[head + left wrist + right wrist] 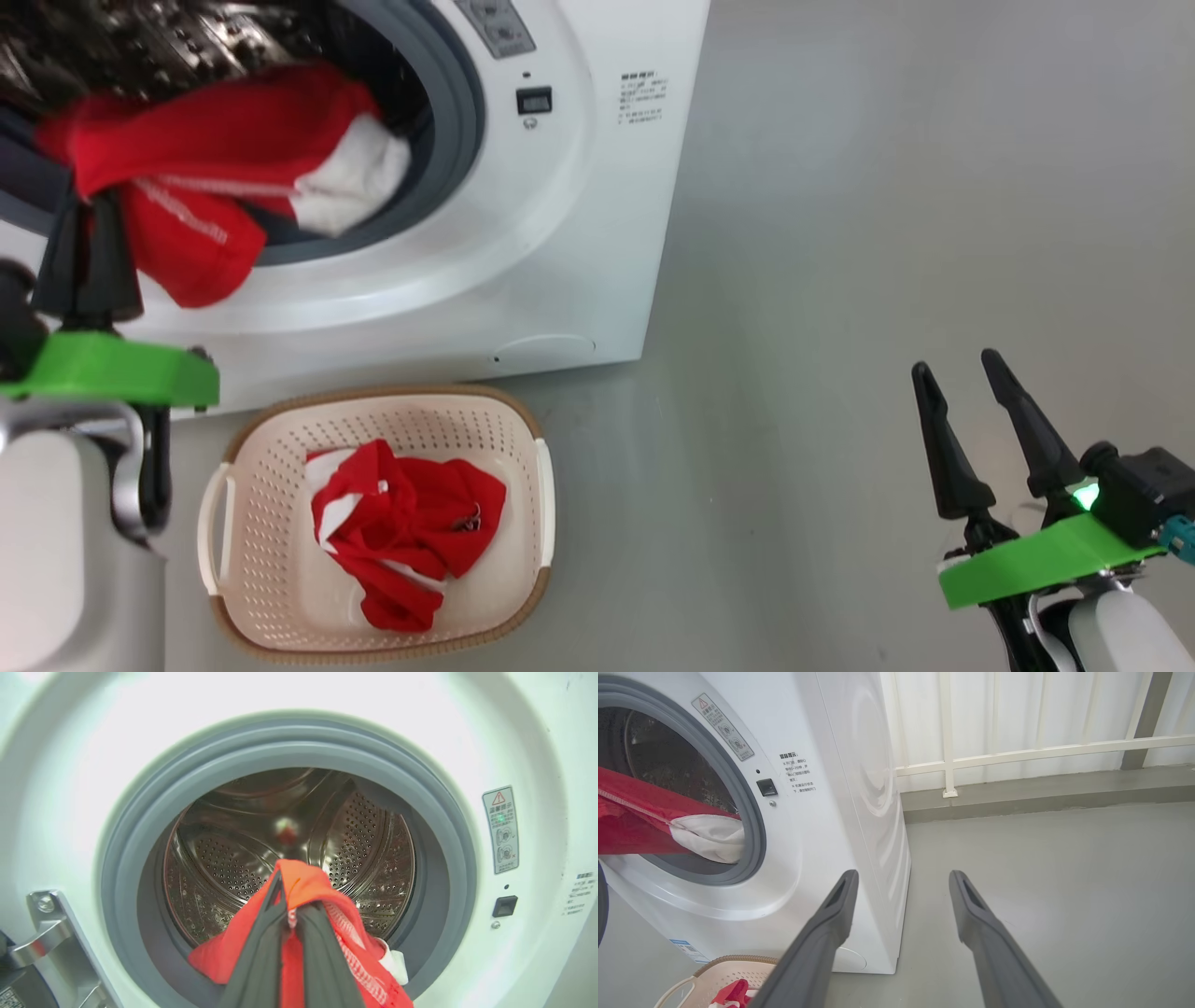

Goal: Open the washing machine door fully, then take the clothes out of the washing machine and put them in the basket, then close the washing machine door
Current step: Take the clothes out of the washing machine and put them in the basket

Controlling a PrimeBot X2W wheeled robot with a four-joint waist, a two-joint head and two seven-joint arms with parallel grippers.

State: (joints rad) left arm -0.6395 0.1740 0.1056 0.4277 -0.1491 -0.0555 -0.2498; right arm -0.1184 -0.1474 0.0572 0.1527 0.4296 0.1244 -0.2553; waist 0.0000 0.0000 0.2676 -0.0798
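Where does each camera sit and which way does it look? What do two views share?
Head view: on the head, looking down at washing machine and basket; left gripper, right gripper show.
Left wrist view: faces the drum; own fingers pinch the red garment.
Right wrist view: faces machine and floor; own open fingers show.
Shared: head and right wrist views show the basket.

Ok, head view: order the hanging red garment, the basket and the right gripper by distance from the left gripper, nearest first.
1. The red garment, clamped in the left gripper.
2. The basket, below on the floor.
3. The right gripper, far right.
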